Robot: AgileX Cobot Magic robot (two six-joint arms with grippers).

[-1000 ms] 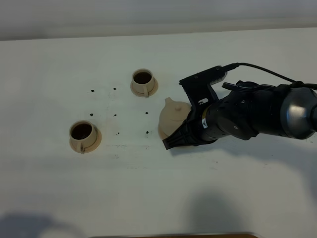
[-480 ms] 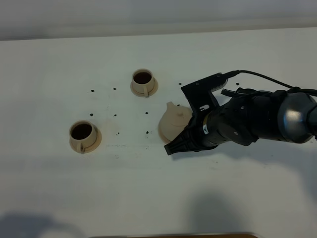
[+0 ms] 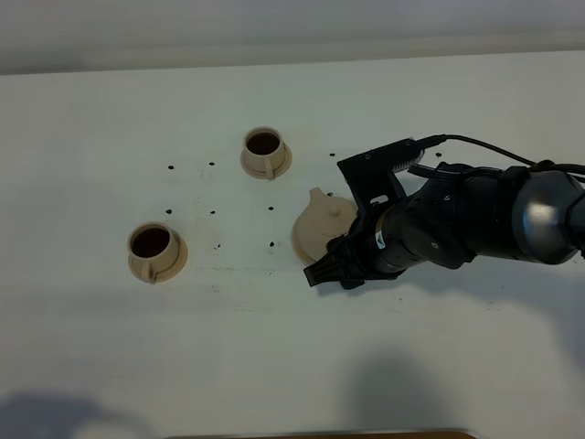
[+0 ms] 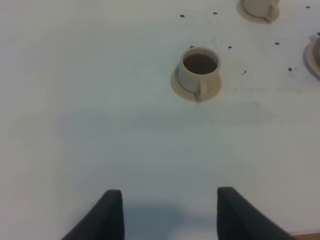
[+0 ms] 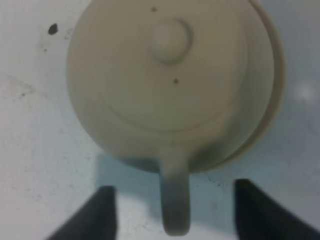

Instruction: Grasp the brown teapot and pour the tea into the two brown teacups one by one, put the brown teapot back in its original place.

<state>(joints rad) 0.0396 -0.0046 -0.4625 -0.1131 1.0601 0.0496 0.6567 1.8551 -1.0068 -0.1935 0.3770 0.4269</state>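
The brown teapot [image 3: 320, 222] stands upright right of the table's middle, half covered by my right arm. In the right wrist view the teapot [image 5: 165, 75] is seen from above on its wide saucer [image 5: 274, 95], the original place. My right gripper [image 5: 175, 217] is open, its fingers wide on either side of the loop handle [image 5: 175, 200] without touching it. The right gripper [image 3: 331, 273] sits at the teapot's near side. Two brown teacups hold dark tea: one at the back [image 3: 265, 146], one at the left [image 3: 152, 247]. My left gripper [image 4: 170, 217] is open and empty, short of the left cup [image 4: 199, 70].
Small black dots [image 3: 212, 213] mark the white table [image 3: 228, 347] between the cups. A black cable [image 3: 484, 142] trails from the right arm. The table's far edge runs along the top of the high view. The back cup [image 4: 257, 6] shows at the frame edge in the left wrist view.
The right gripper has gone from shut on the teapot's handle to open. The teapot has settled upright on its saucer. The left arm and the cups have not moved.
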